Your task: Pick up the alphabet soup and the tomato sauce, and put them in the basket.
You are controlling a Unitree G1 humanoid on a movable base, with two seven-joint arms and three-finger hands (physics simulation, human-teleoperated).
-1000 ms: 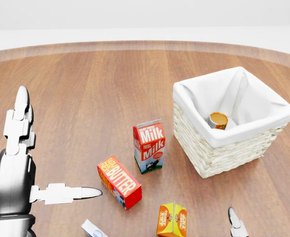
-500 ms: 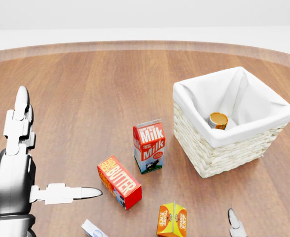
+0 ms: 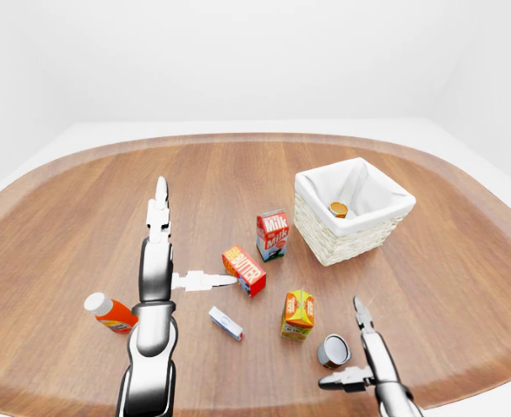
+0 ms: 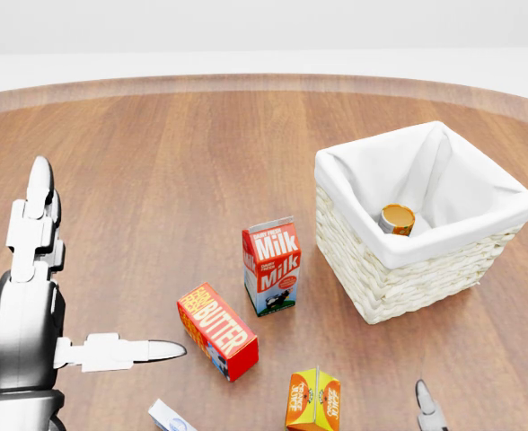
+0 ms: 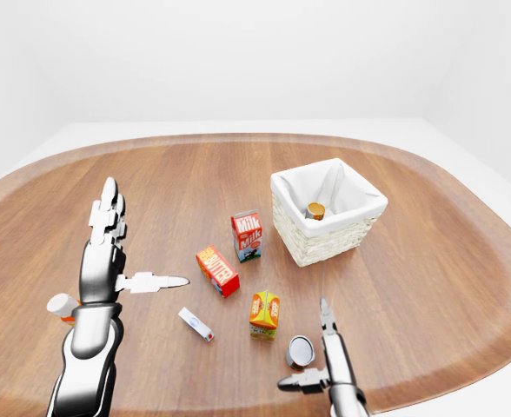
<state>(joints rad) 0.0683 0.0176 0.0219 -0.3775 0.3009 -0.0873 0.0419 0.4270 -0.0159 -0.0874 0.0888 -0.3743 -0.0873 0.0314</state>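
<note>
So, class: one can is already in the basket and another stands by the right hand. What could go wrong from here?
1. The can stands upright, so the open right hand may knock it over.
2. The orange carton stands close and could be toppled.
3. The basket already holds a can; a drop could strike it.

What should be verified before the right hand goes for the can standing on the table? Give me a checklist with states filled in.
1. Silver can standing upright close to the right hand: ok.
2. Right hand's fingers open: ok.
3. Can's label, soup or sauce: cannot tell.
4. White-lined wicker basket upright, with room beside the orange-topped can inside: ok.
5. Left hand open, away from the silver can: ok.
6. Orange juice carton stands near the silver can, may crowd the grasp: not ok.
</note>
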